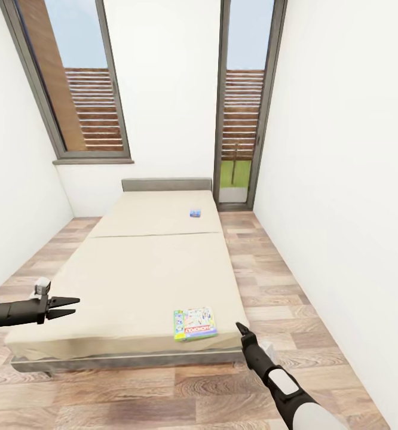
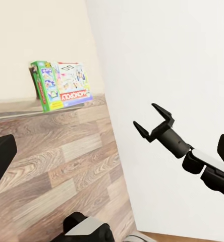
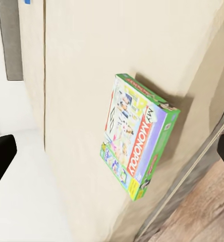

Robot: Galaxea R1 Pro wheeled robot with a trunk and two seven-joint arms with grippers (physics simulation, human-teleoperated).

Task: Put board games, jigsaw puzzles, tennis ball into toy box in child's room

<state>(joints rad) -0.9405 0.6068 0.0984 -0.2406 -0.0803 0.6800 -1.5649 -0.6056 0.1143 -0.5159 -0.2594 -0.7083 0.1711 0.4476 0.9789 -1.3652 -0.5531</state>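
A wide bed [image 1: 133, 269] with a beige mattress and a grey headboard [image 1: 167, 184] is seen in the head view, set between white walls on a wood-plank floor [image 1: 271, 280]. A green-edged Monopoly board game [image 1: 195, 323] is laid flat near the foot corner of the mattress, close to the edge. A small blue board game [image 1: 195, 212] is laid far up the bed, near the headboard. The left pincer [image 1: 64, 306] is held over the bed's near left corner, its fingers apart and empty. The right pincer [image 1: 241, 328] is held just beside the Monopoly box, not touching it; its fingers are shown apart and empty in the left wrist view.
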